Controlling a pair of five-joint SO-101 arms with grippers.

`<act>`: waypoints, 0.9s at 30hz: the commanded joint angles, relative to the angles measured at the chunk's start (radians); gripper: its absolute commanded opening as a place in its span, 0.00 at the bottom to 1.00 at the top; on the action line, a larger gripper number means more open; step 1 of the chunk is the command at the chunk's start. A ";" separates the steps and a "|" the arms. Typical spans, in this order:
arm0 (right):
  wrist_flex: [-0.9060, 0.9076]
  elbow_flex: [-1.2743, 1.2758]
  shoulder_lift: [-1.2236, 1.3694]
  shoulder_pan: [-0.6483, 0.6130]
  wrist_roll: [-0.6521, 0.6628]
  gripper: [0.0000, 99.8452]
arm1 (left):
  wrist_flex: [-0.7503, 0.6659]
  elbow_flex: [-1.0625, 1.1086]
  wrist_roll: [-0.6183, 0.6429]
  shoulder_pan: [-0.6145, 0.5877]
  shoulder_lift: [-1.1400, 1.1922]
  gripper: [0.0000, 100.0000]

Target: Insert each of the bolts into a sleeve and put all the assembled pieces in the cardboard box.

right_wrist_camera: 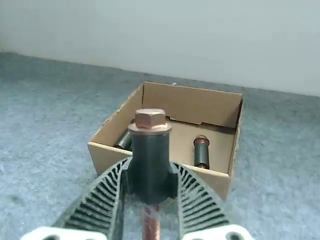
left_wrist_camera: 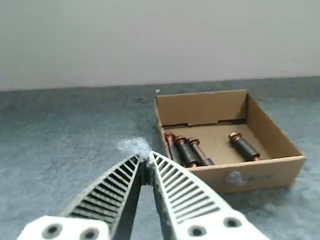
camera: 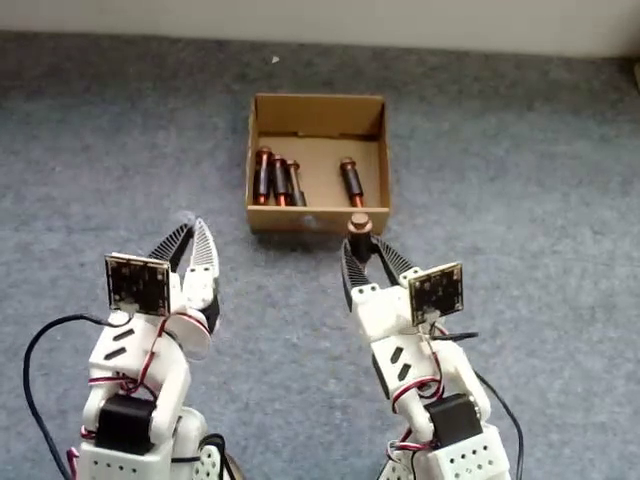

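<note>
My right gripper (camera: 362,243) is shut on an assembled piece (right_wrist_camera: 149,150), a copper bolt standing upright in a dark sleeve, its hex head (camera: 359,223) on top. It hovers just in front of the near wall of the cardboard box (camera: 318,218). Inside the box lie several assembled pieces: three side by side at the left (camera: 277,178) and one apart at the right (camera: 351,181), the same pieces (left_wrist_camera: 187,150) in the left wrist view. My left gripper (camera: 195,228) is shut with nothing in it, over the carpet to the left of the box.
Grey carpet (camera: 520,180) covers the whole work surface. A pale wall (left_wrist_camera: 150,40) rises behind the box. Black cables (camera: 40,350) trail beside the arm bases near the front edge.
</note>
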 commanded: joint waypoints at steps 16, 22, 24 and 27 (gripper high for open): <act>-0.133 -0.532 0.780 0.013 -0.011 0.01 | -0.008 0.266 -0.029 -0.111 -0.001 0.02; -0.248 -0.766 1.244 0.013 -0.011 0.01 | 0.003 0.266 -0.031 -0.110 -0.002 0.02; -0.280 -0.852 1.391 0.015 -0.011 0.01 | 0.003 0.266 -0.031 -0.110 -0.002 0.02; -0.314 -0.980 1.593 0.018 -0.011 0.01 | 0.003 0.266 -0.031 -0.110 -0.002 0.02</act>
